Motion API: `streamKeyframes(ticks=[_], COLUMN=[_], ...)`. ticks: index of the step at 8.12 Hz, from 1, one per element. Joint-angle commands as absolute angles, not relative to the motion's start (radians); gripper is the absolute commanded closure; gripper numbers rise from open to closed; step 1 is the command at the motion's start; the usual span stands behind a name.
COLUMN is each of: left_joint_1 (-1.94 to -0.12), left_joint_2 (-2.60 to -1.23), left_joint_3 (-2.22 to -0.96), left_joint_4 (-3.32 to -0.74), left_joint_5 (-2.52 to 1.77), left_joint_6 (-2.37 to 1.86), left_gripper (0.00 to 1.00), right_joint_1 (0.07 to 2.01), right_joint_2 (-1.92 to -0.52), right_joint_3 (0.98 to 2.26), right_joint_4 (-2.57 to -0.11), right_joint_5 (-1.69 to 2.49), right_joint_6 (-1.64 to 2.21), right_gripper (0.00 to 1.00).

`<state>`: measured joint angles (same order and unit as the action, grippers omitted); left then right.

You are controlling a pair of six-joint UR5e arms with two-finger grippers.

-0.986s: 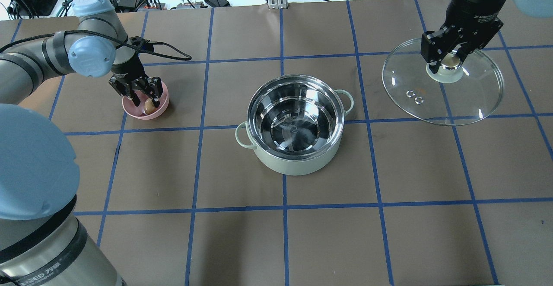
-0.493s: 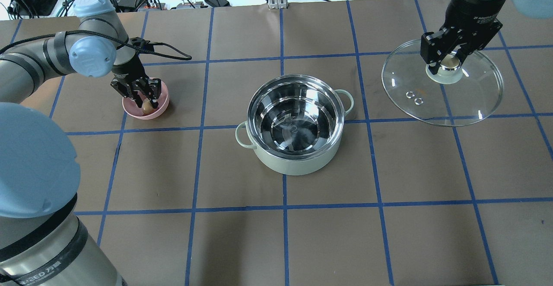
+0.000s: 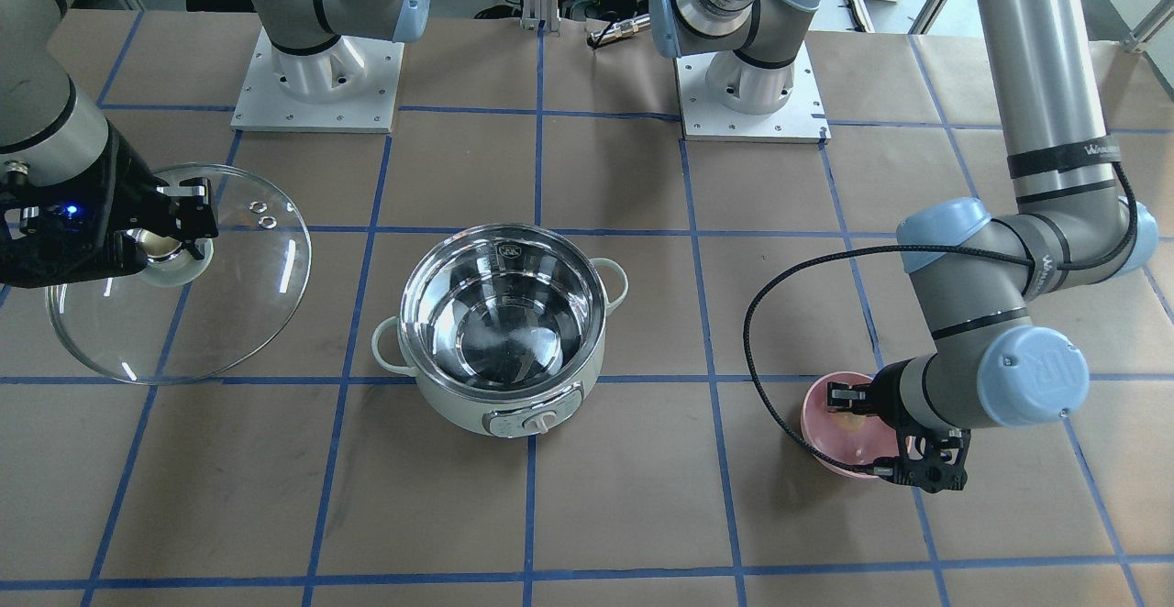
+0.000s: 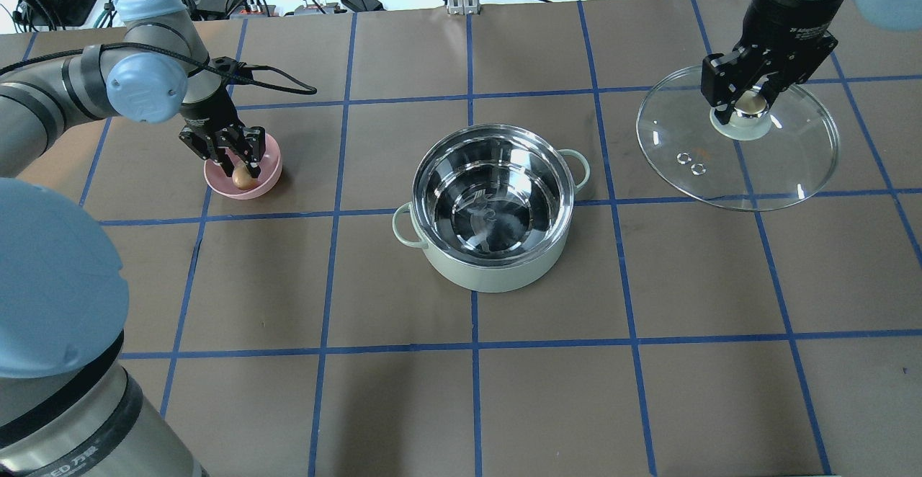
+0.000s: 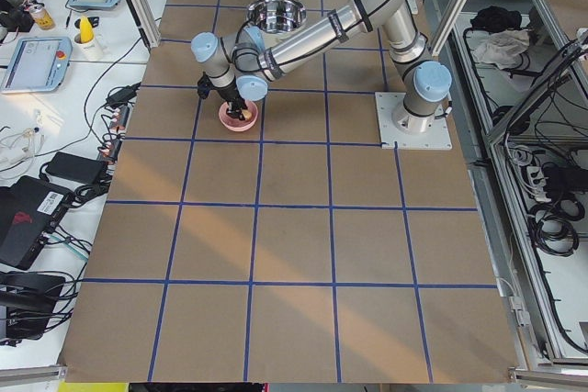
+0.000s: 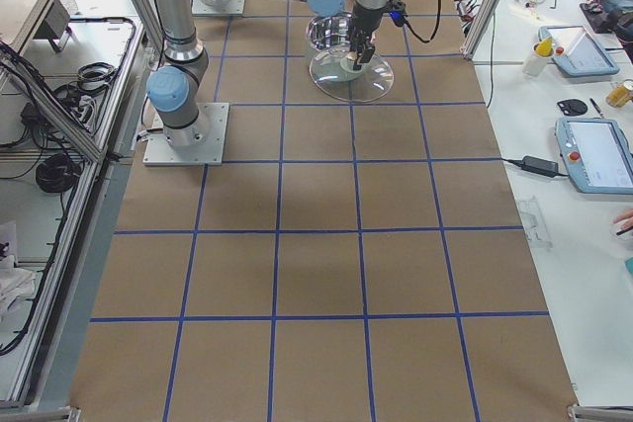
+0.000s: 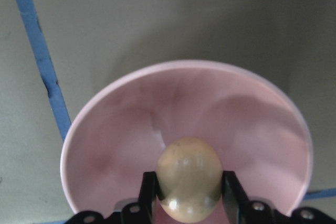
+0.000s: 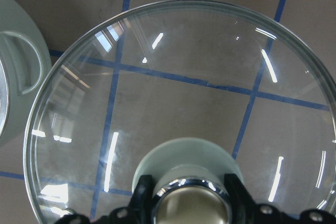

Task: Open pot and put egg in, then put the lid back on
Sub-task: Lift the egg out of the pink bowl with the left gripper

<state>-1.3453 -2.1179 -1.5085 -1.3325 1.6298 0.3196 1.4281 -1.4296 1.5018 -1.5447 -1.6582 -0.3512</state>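
The left gripper (image 7: 189, 195) is clamped on the egg (image 7: 189, 177) at the bottom centre of the left wrist view. One finger (image 7: 149, 190) presses on each side of the egg's wide middle. The egg sits low inside the pink bowl (image 7: 105, 129); whether it touches the bowl's floor I cannot tell. In the overhead view the bowl is at the upper left, well apart from the pot (image 4: 497, 275), which stands open at the centre with nothing in its shiny inside.

The egg is probably light, with a thin, brittle shell and a smooth rounded surface. It could crack under a hard squeeze or slide out of a slack one. The present hold across the widest part looks like the right one. It should be lowered close to the pot's floor and not dropped.

At the upper right of the overhead view, the right gripper (image 4: 745, 99) is closed on the knob (image 8: 191, 203) of the lid (image 4: 792, 153). The lid is beside the pot and clear of it. The glass is stiff, likely heavier than the egg, and breakable. The centre knob is its only sensible handle.
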Motion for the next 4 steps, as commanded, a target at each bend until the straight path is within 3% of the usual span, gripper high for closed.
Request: streamKeyframes(ticks=[1,4], left_joint_1=[-1.347,-1.382], left_joint_2=[-2.008,-1.867], left_joint_3=[-1.502,-1.500], left_joint_4=[-1.483,-1.525], left_joint_5=[1.634,1.648], left_joint_6=[0.263,0.125], left_gripper=[1.00,1.00], right_joint_1=[1.428,1.428], right_joint_2=[-1.430,-1.430], right_joint_3=[1.502,1.502], right_joint_4=[-1.545,-1.545], right_joint_5=[-1.658,-1.658], right_joint_6=[-0.351,-0.353], right_gripper=[1.00,1.00])
